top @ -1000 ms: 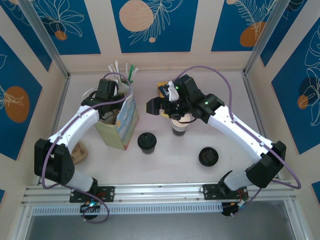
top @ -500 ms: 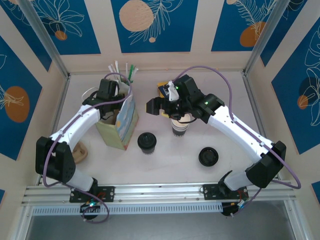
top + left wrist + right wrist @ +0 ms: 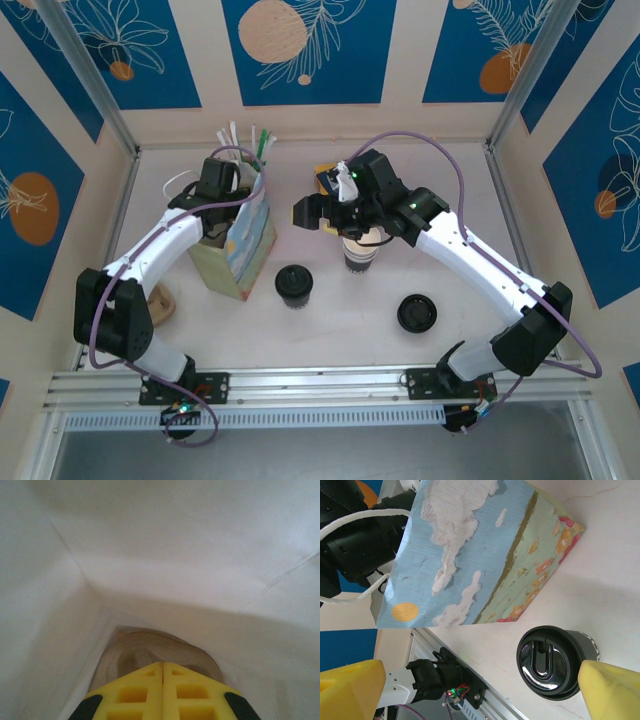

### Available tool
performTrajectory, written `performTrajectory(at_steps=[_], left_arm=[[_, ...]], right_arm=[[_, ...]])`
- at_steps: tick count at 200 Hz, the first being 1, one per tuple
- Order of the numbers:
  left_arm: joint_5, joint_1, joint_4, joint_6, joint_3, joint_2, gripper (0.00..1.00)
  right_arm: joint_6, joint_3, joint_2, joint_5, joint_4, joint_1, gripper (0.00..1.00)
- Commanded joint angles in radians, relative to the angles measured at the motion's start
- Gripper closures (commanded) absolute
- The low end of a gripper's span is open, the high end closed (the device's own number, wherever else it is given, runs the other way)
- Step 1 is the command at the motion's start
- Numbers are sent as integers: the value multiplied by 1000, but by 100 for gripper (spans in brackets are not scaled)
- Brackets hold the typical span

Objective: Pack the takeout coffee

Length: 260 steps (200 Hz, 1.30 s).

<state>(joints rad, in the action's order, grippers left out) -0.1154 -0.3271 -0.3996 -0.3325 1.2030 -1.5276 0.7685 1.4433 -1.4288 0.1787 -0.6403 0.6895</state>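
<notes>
Left gripper: yellow fingers pressed flat together, nothing between them, sunk into the mouth of the paper bag. Its own camera looks at the bag's white inner walls and a dim brownish shape at the bottom that I cannot make out. The bag stands upright on the left half of the table, painted side with sky and clouds turned toward the right arm. Right gripper: fingers spread as wide as they go, holding nothing, hanging over the middle of the table above a striped cup that is partly hidden under the wrist. Coffee cup with its black lid on: upright on the table, outside the bag, just beside the bag's near right corner, between the bag and the striped cup. From the right wrist it sits below the spread fingers, close to one of them, ungripped. A loose black lid lies flat farther right, well apart from the cups.
</notes>
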Motion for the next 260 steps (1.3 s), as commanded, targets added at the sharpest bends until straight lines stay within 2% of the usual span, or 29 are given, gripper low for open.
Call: performTrajectory(at_steps=[1,260], left_arm=[[-23,-11,-4,10,15,1,100],[-21,-10,2,20,51,-35,100]], right_arm=[[3,-9,7,-1,-9,-8,1],[0,-13,3,10,-7,-19,1]])
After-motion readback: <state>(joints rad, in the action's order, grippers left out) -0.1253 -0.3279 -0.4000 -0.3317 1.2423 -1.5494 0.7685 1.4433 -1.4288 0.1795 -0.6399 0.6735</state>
